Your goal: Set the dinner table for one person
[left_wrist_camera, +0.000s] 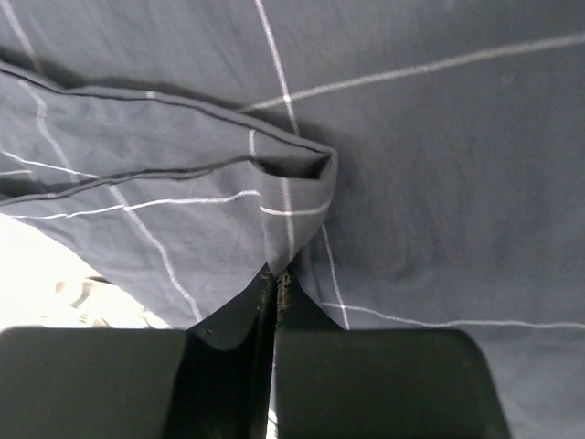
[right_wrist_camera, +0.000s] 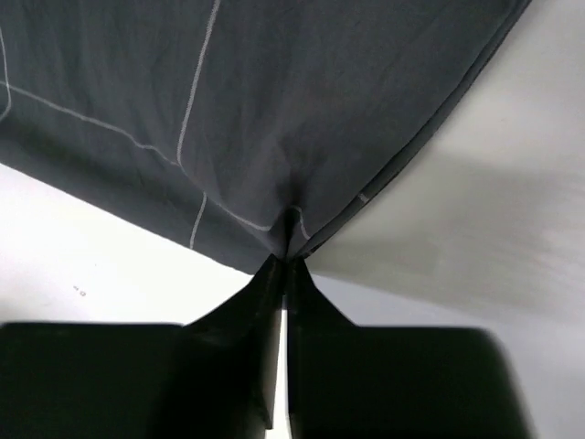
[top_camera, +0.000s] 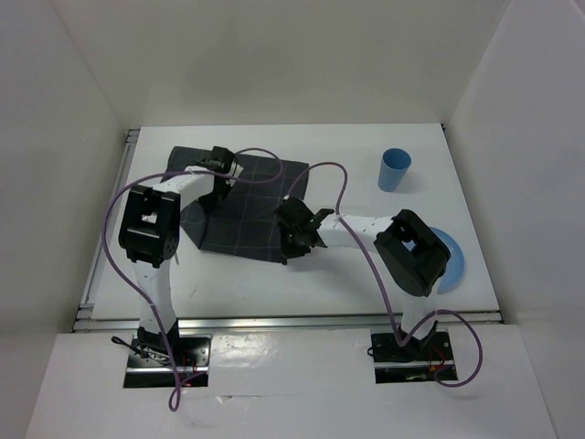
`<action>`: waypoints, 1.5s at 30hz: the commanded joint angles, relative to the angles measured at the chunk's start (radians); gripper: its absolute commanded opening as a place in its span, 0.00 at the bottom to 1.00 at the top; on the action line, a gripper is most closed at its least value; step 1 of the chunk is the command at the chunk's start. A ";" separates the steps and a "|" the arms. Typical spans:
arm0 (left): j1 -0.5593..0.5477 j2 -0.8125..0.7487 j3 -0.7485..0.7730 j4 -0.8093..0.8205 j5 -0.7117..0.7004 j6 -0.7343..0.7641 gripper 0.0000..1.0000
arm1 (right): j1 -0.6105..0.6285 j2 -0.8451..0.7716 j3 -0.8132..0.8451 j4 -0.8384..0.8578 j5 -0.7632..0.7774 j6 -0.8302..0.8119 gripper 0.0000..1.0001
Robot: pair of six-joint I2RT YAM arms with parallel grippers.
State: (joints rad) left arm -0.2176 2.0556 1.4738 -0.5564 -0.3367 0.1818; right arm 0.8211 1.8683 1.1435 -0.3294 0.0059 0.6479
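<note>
The white table (top_camera: 366,146) fills the middle of the overhead view, boxed in by white walls, with metal rails along its left and near edges. A dark grey checked cloth (top_camera: 247,215) lies on it left of centre, its left part folded over on itself.

The left gripper (top_camera: 219,160) is at the cloth's upper left. In its wrist view its fingers (left_wrist_camera: 384,384) are pressed together at the bottom of the frame, with an edge of the cloth (left_wrist_camera: 411,183) pinched between them.

The right gripper (top_camera: 297,233) is at the cloth's lower right edge. Its fingers (right_wrist_camera: 265,283) are closed to a point on the hem of the cloth (right_wrist_camera: 274,110), which puckers there above the bare tabletop.

A blue cup (top_camera: 395,170) stands upright at the upper right, well apart from the cloth. A blue plate (top_camera: 452,256) lies at the right, partly hidden behind the right arm.
</note>
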 commanded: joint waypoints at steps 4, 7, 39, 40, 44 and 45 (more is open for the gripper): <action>0.049 -0.104 0.026 -0.020 0.051 -0.042 0.00 | -0.155 -0.052 -0.094 0.007 -0.056 0.050 0.00; 0.160 -0.173 0.097 -0.133 0.193 -0.083 0.00 | -0.235 -0.153 -0.136 -0.035 -0.066 0.050 0.00; 0.271 -0.225 0.613 0.001 0.482 -0.217 0.00 | -0.735 0.058 0.968 0.014 -0.361 -0.286 0.00; 0.261 -0.260 0.574 0.021 0.496 -0.217 0.00 | -0.725 -0.054 0.913 0.067 -0.325 -0.341 0.00; 0.261 -0.321 0.525 -0.034 0.568 -0.217 0.00 | -0.703 -0.093 0.926 -0.072 -0.291 -0.422 0.00; 0.261 -0.331 0.484 -0.043 0.577 -0.217 0.00 | -0.703 -0.106 0.856 -0.086 -0.282 -0.432 0.00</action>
State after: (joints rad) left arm 0.0032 1.8133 1.9907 -0.6857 0.2443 -0.0292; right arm 0.1223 1.8721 2.0354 -0.5098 -0.3672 0.3202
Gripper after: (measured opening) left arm 0.004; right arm 0.008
